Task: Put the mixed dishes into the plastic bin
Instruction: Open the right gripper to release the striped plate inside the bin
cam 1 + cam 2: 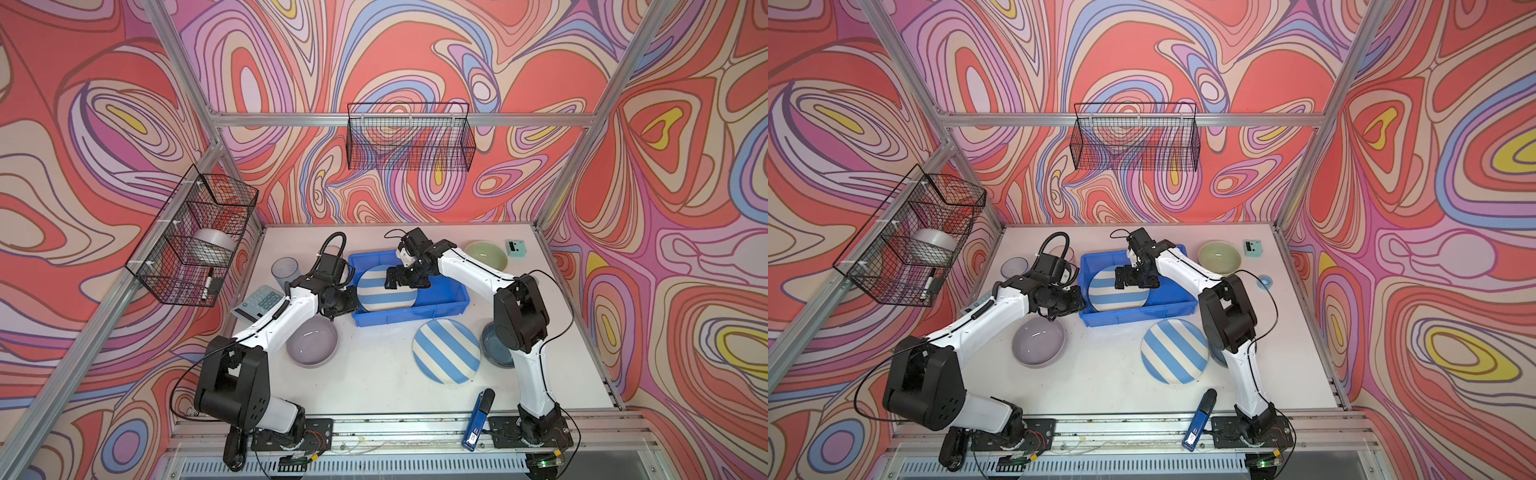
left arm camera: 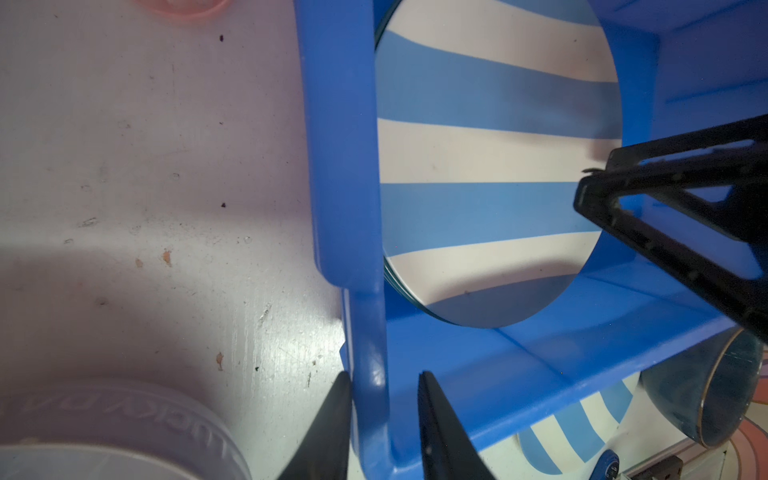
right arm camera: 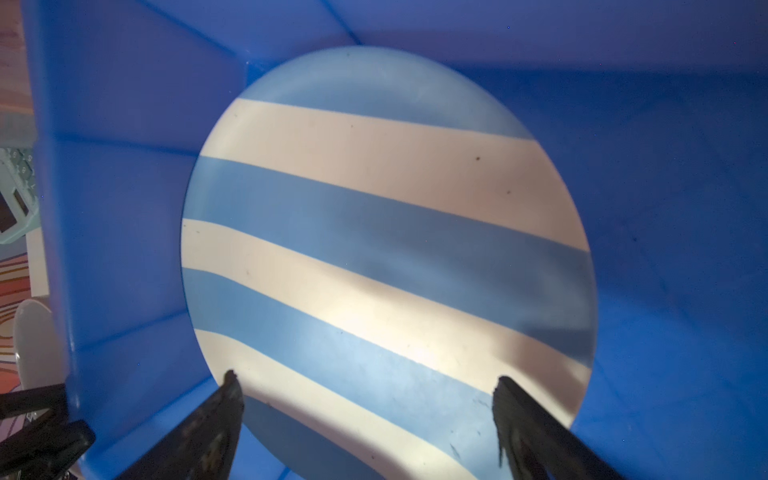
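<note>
Left tool point(image 2: 384, 376) clamps bin point(image 2: 340, 124) holding striped plate point(image 2: 490, 166).

Raised letters on the lavender bowl point(image 2: 124, 415) seem to read "LUCKY", upside down; the rest is unclear.

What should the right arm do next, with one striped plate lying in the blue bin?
Probably grasp the plate in the bin with the right tool. Its jaws stand open over the striped plate lying inside, so nothing is held. A second striped plate waits on the table, while the left tool clamps the bin's rim.
</note>
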Robot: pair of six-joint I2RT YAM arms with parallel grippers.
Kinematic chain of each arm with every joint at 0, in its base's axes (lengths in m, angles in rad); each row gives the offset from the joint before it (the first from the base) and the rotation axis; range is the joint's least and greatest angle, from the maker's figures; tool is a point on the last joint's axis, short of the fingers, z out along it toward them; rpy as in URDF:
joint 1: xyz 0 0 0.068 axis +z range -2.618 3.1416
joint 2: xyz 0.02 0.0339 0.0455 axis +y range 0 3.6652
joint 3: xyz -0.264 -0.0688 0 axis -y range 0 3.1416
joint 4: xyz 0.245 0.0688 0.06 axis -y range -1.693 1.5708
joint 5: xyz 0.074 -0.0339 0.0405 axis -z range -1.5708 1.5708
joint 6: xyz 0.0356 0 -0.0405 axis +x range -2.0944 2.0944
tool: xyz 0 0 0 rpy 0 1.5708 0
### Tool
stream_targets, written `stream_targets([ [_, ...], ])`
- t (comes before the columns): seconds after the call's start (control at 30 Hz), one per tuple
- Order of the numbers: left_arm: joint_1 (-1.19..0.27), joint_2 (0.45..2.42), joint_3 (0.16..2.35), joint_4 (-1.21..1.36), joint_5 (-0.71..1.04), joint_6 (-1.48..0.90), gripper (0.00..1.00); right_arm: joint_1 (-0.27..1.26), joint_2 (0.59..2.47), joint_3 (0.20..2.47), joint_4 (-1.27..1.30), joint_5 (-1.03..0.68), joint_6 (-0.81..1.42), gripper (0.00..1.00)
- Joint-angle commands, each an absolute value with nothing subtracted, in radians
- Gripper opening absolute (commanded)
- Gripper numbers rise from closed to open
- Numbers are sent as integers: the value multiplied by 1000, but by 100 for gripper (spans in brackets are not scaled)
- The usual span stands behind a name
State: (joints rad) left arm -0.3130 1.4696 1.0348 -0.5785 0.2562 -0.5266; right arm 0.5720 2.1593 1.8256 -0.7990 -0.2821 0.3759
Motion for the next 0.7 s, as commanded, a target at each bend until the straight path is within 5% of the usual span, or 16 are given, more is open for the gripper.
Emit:
stream_targets([
  [0.0,-305,1473,1059,-587,271,-515,31,575,2132,1795,-775,-259,380,95],
  [0.23,-303,1474,1060,-588,272,-514,31,575,2123,1815,-841,-20,370,95],
  [0.67,-300,1476,1058,-588,271,-511,31,575,2157,1795,-806,-155,380,94],
])
